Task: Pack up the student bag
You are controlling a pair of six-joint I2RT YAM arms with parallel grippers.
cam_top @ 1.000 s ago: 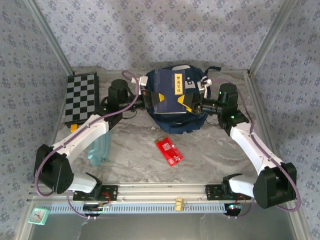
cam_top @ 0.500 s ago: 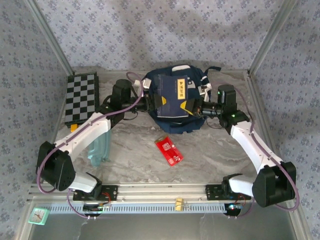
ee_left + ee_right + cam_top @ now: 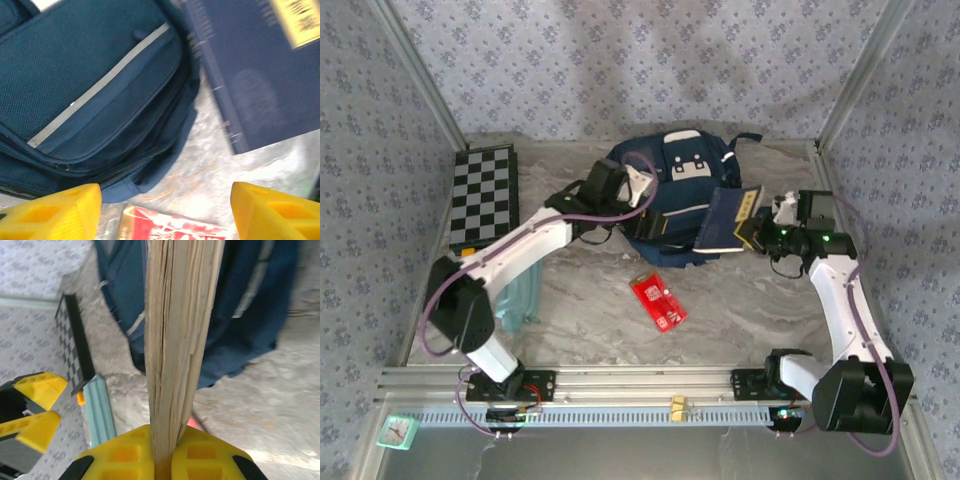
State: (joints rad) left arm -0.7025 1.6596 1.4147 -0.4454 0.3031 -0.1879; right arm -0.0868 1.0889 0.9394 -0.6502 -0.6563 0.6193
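The big blue bag [image 3: 685,200] lies at the 12 o'clock end of the table [image 3: 590,310], close to the back wall. Its white patch faces up.

The left gripper [image 3: 165,207] is over the 6 o'clock edge of the bag. Its two yellow fingers [image 3: 60,210] are spread far apart and there is nothing between them. Under them you can see the bag's front pocket with a pale stripe, and a bit of the table.

The right gripper [image 3: 162,460] is at the 3 o'clock side of the bag. Its yellow fingers are squeezed tight on a dark blue book [image 3: 723,222]. The book is tipped up on its edge, so the paper side faces the wrist camera. It leans by the bag's 3 o'clock side, but I cannot tell if it touches the bag.

A flat red packet [image 3: 658,302] lies on the table at 6 o'clock from the bag, a little apart from it. A black and white checkered board [image 3: 482,195] lies far off at the bag's 9 o'clock side. A light blue-green thing [image 3: 520,295] lies under the left arm, at 6 o'clock from the board.
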